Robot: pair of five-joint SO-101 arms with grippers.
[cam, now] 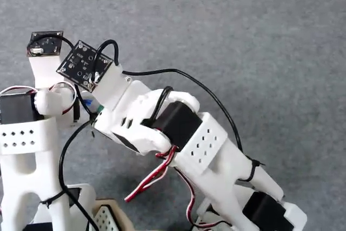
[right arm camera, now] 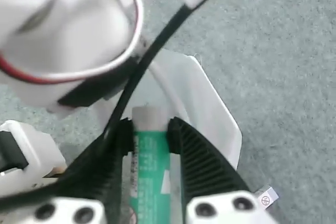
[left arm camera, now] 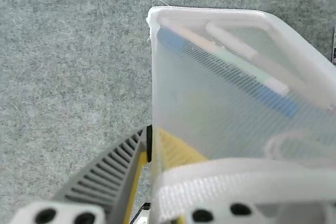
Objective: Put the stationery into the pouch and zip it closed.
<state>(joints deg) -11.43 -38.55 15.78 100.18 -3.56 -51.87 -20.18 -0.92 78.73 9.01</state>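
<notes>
**A:** Where are the arms?

**B:** Seen from above, two white arms crowd the left, centre and lower right of the frame over a grey, felt-like table (cam: 259, 41). The left arm (cam: 27, 150) stands upright at the lower left. The right arm (cam: 200, 144) runs diagonally from the lower right to the upper left, and its wrist ends just beside the other arm's wrist.

**A:** What is the right gripper doing?

**B:** The right gripper (right arm camera: 150, 125) has its two black ribbed fingers pinched on a green stick (right arm camera: 149, 177) with a white cap, held lengthwise between them. The capped end points at the open mouth of the pouch (right arm camera: 210, 108), which lies just past the fingertips. I cannot tell whether the cap touches the pouch. From above, a sliver of green shows under that wrist, left of centre.

**A:** And the left gripper?

**B:** The left gripper (left arm camera: 155, 145) has a black ribbed finger (left arm camera: 110, 169) lying against the pouch's outer edge. Its partner is hidden behind the pouch wall, so it appears clamped on that edge.

**A:** What is in the pouch?

**B:** The pouch is translucent white. Through its wall a blue pen (left arm camera: 226, 72) and a white pen (left arm camera: 247, 51) lie side by side. A yellow patch (left arm camera: 176, 153) shows near the finger, and I cannot tell what it is.
</notes>
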